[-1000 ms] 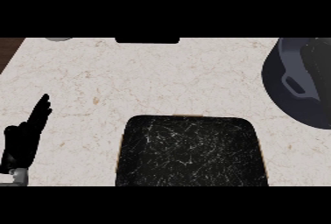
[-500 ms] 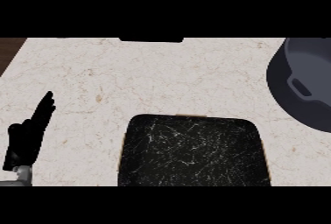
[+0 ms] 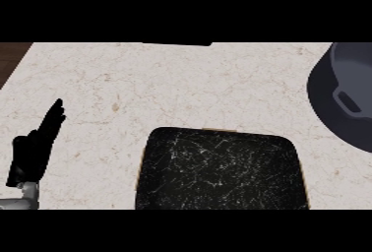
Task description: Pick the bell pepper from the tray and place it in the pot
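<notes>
A black marbled tray (image 3: 222, 170) lies at the counter's near edge, centre right, and I see nothing on it. No bell pepper shows anywhere in the head view. The dark grey pot (image 3: 345, 93) sits at the right edge, cut off by the frame, with one side handle facing the tray. My left hand (image 3: 33, 147) rests open at the lower left, fingers straight and pointing up, well left of the tray. My right hand does not show.
The pale speckled counter (image 3: 167, 83) stretches between hand, tray and pot. A dark flat object (image 3: 176, 43) pokes in at the far edge. The counter's left edge (image 3: 15, 64) borders dark wood at the top left.
The whole scene has slid right in the view: the pot has moved further off the right edge, and the tray and left hand have shifted a little rightward.
</notes>
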### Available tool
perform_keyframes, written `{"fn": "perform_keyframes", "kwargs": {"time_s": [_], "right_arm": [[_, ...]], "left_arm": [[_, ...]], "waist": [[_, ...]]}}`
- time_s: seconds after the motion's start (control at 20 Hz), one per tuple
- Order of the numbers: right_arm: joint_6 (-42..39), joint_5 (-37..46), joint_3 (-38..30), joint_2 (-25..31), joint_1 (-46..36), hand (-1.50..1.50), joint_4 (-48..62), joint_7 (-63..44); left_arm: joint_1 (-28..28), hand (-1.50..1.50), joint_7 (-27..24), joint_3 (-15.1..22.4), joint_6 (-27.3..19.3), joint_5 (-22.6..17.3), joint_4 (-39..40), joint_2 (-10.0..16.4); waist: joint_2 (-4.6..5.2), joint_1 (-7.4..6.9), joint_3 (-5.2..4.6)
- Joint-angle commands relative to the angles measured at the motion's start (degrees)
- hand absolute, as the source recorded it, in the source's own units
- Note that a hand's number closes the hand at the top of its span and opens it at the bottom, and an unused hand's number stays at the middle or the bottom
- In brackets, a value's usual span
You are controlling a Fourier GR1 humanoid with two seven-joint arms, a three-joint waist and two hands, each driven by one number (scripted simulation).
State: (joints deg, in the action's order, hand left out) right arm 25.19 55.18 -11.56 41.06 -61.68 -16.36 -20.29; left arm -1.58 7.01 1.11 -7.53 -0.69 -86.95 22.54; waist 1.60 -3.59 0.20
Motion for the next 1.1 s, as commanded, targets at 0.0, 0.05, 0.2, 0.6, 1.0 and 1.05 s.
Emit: {"fn": "perform_keyframes", "kwargs": {"time_s": [0.0,0.05,0.2,0.6,1.0,1.05], "right_arm": [[1.72,-3.38,-3.97,-0.41,-0.32,-1.5,3.82,2.49],[1.63,-4.57,-5.3,0.58,0.18,-1.5,4.41,3.21],[0.84,-7.42,-7.93,0.37,-0.17,-1.5,4.96,6.74],[7.04,-12.1,-12.77,-1.42,0.81,-1.5,3.56,15.81],[11.56,-25.41,-24.73,-2.25,-0.04,-1.5,-2.29,29.34],[9.25,-25.5,-24.49,-1.31,-1.75,-1.5,-1.8,27.9]], "left_arm": [[0.12,0.0,-0.46,-0.21,0.93,-0.25,-0.38,0.22],[-1.1,0.0,0.23,-1.2,1.48,-0.96,0.2,1.0],[0.12,0.0,0.23,0.19,0.38,-0.02,-0.71,-0.76],[-1.34,0.0,0.0,-0.16,1.12,0.34,0.53,-0.45],[-0.28,0.0,-1.85,-0.57,0.58,0.9,2.72,-1.53],[0.56,0.0,1.01,-1.84,2.58,-0.8,-0.09,0.68]], "waist": [[0.27,-0.86,0.07],[0.48,-0.85,0.12],[0.35,-0.97,0.14],[0.45,-1.24,0.2],[-0.2,0.51,0.06],[-0.67,0.55,0.0]]}}
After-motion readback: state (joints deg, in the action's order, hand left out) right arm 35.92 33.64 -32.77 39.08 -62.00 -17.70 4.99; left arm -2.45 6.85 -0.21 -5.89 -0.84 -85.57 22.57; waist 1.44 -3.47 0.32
